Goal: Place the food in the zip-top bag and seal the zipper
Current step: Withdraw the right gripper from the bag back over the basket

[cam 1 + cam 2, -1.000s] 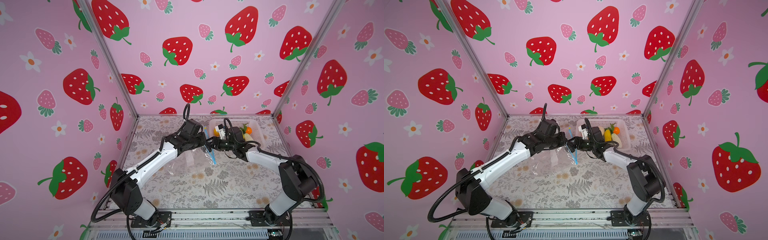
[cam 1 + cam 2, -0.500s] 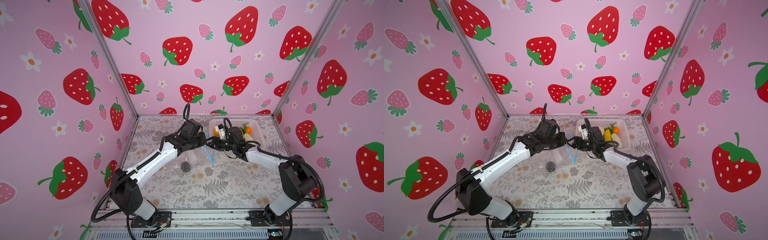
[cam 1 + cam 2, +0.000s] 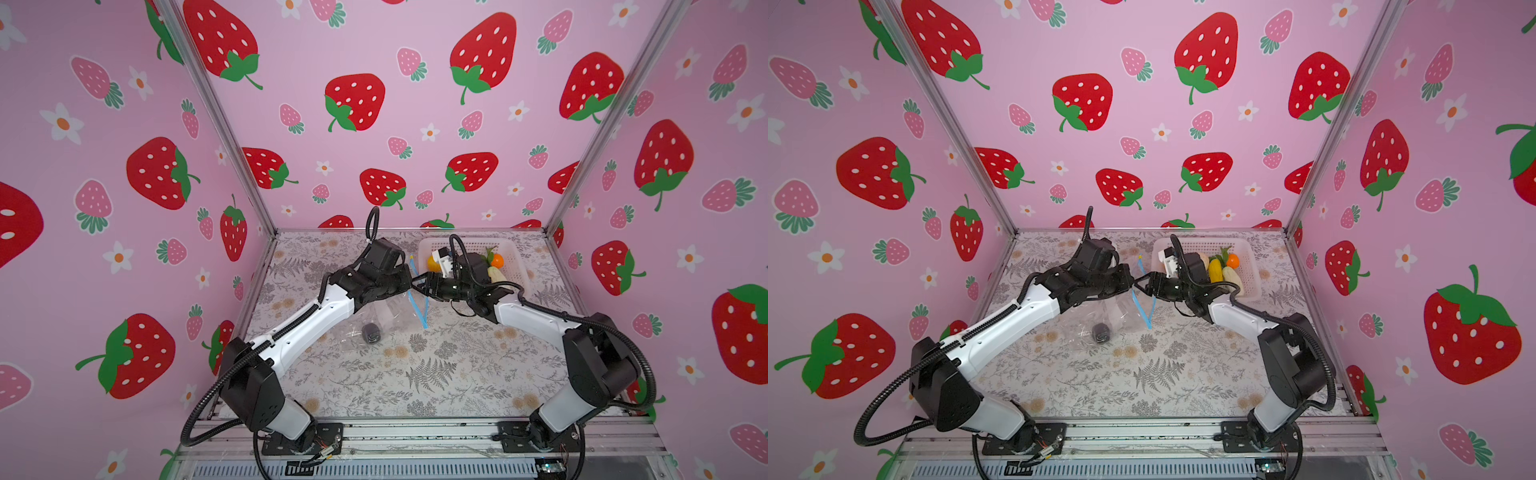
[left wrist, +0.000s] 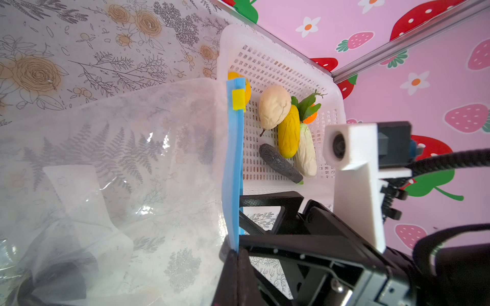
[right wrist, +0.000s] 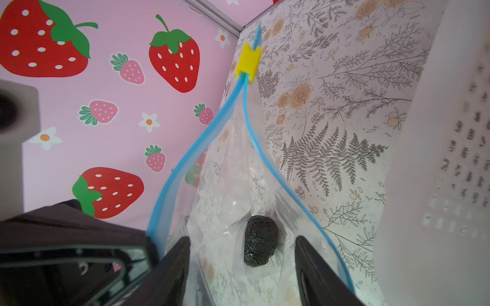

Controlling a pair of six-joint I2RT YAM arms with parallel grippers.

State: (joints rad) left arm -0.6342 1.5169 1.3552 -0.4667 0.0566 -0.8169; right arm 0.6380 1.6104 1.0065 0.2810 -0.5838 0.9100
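In both top views the right arm (image 3: pixel 469 272) covers part of the white perforated plastic basket (image 3: pixel 519 266), hiding some of the toy food (image 3: pixel 496 261). Behind the crinkly transparent bag (image 4: pixel 119 159), the dark lumpy toy piece (image 4: pixel 61 280) is blurred and edge-cropped in the left wrist view.

Zip-top bag (image 3: pixel 392 313): middle of table (image 3: pixel 436 374), left of basket (image 3: pixel 519 266).
Basket: back right, holding several food pieces (image 4: pixel 288 135).
Lone food piece (image 3: pixel 371 332): inside bag.

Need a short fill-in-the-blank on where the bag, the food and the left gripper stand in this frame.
The left gripper is shut on the light ___ zipper.
Exactly ___ dark food piece lies inside the zip-top bag.
The other food pieces lie in the white ___.
Missing words: blue; one; basket.
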